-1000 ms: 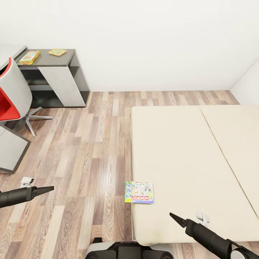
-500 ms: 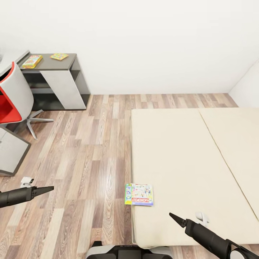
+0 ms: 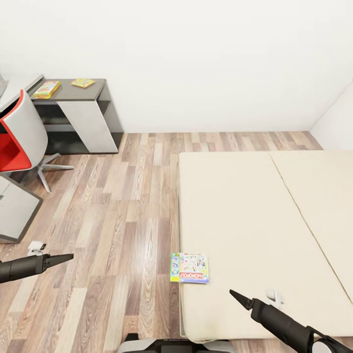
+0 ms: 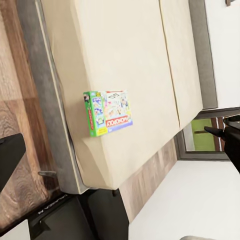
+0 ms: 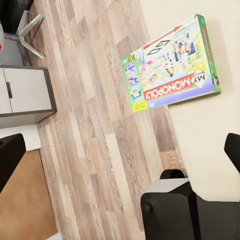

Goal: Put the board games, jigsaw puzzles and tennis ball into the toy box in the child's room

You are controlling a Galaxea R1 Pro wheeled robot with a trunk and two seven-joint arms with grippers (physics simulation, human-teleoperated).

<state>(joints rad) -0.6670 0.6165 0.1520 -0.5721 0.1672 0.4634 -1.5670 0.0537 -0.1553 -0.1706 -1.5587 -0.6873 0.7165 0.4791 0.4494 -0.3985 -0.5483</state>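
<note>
A: Starting from the right gripper [image 3: 235, 296], what lay ahead of it?

B: Its black fingers stood wide apart in its wrist view, so they read as open, empty, hovering over the near part of the cream mattress [image 3: 255, 206]. The flat, colourful Monopoly board game box [image 3: 189, 267] lay just ahead and toward the robot's left, on the mattress's corner, its long axis across the bed and one end overhanging the wooden plank floor [image 3: 117, 215].

A: And the left gripper [image 3: 68, 256]?

B: Also open, empty, over open floor, farther from the box. The right arm was nearer. Judged from this, bare mattress beyond gave approach room; the overhanging end offered a graspable edge. The grey desk [image 3: 90, 105] stood well apart.
</note>
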